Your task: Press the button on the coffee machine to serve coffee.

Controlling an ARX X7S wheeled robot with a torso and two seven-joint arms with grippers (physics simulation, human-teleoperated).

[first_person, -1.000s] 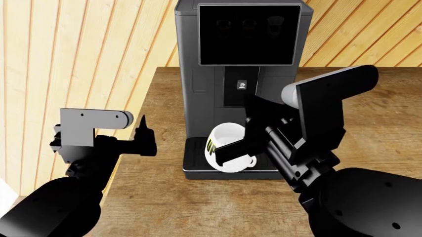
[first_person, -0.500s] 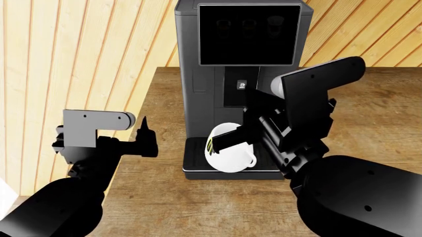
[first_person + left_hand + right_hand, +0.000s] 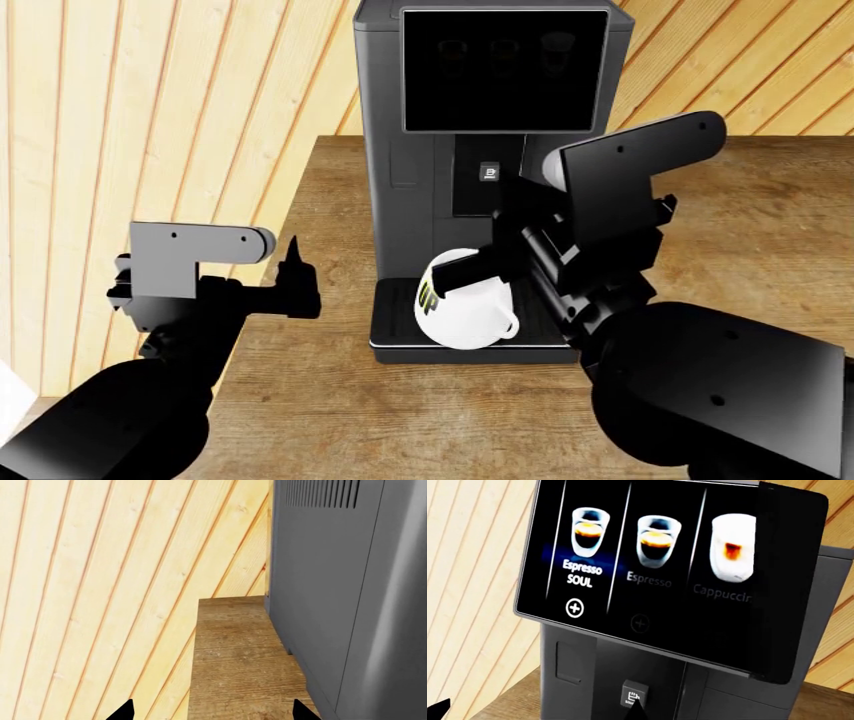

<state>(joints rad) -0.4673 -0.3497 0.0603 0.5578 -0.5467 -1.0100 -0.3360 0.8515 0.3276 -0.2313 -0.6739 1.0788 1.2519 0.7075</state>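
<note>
The coffee machine stands on the wooden table, its glossy screen showing drink icons in the right wrist view. The button is a small pale key below the screen. In the right wrist view the button sits just above one fingertip of my right gripper, which is open and holds nothing. In the head view my right gripper hovers over a white mug on the drip tray. My left gripper hangs open and empty left of the machine.
The wooden table runs out to the right of the machine and ends at an edge on the left. A slatted wood wall stands behind. The left wrist view shows the machine's grey side panel close beside my left gripper.
My right arm has shifted left and closer to the machine front, its finger rising from the mug's side toward the button. The left arm has barely moved.
</note>
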